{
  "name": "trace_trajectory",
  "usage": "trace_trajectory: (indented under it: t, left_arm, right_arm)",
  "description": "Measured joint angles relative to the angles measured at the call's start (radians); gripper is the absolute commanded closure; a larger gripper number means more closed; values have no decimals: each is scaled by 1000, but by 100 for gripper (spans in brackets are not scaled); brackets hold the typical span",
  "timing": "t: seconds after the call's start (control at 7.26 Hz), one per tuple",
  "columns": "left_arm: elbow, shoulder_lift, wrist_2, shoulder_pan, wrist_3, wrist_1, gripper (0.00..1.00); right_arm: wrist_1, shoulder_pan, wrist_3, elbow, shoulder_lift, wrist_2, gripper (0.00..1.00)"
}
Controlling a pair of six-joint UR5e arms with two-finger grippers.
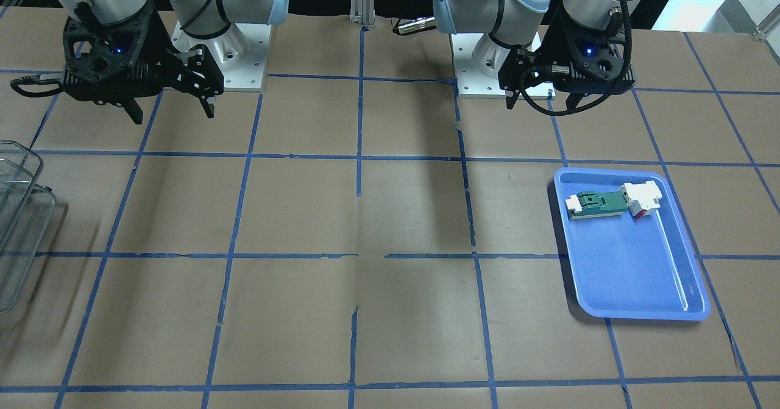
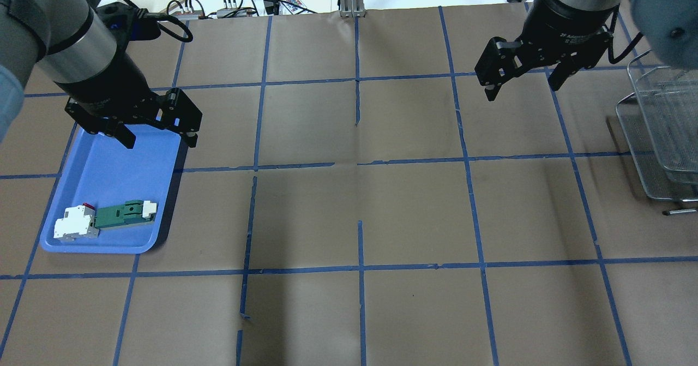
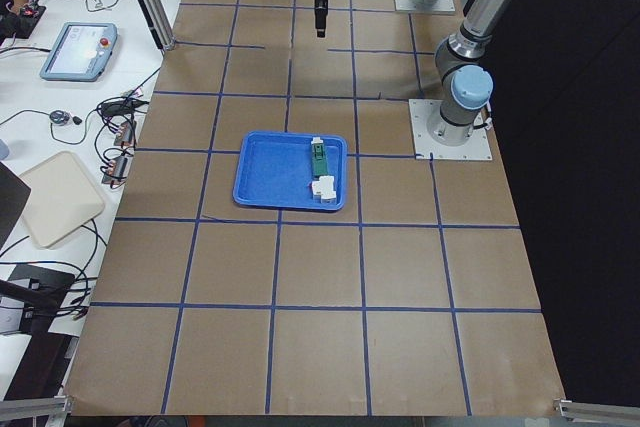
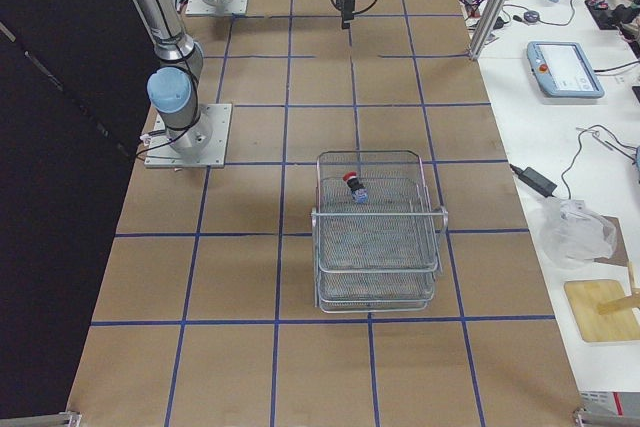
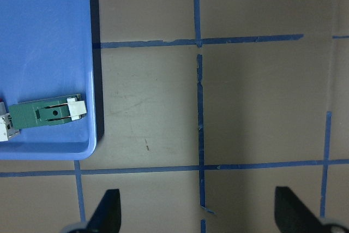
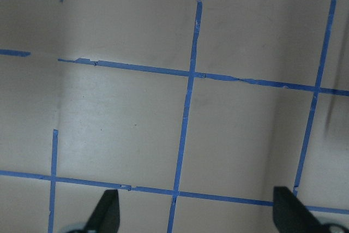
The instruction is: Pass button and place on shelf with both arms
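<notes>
The button [image 4: 353, 187], with its red head, lies on the top tier of the silver wire shelf [image 4: 375, 237], and only the exterior right view shows it. The shelf also shows at the right edge of the overhead view [image 2: 660, 131] and at the left edge of the front view [image 1: 18, 214]. My left gripper [image 2: 161, 143] is open and empty above the table beside the blue tray [image 2: 109, 164]; it also shows in the front view [image 1: 542, 104]. My right gripper [image 2: 522, 91] is open and empty, hanging left of the shelf; it also shows in the front view [image 1: 173, 116].
The blue tray [image 1: 634, 263] holds a green-and-white flat part [image 2: 122, 215] and a white blocky part with a red tip [image 2: 73, 225], lying side by side at its near end. The table is brown paper with a grid of blue tape lines.
</notes>
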Motion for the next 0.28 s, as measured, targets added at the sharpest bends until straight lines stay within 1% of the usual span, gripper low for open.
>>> trace_trajectory:
  t: [0.28]
  left_arm:
    - [-13, 14, 3, 0, 0, -1, 0]
  right_arm:
    - [12, -6, 3, -14, 1, 0, 0]
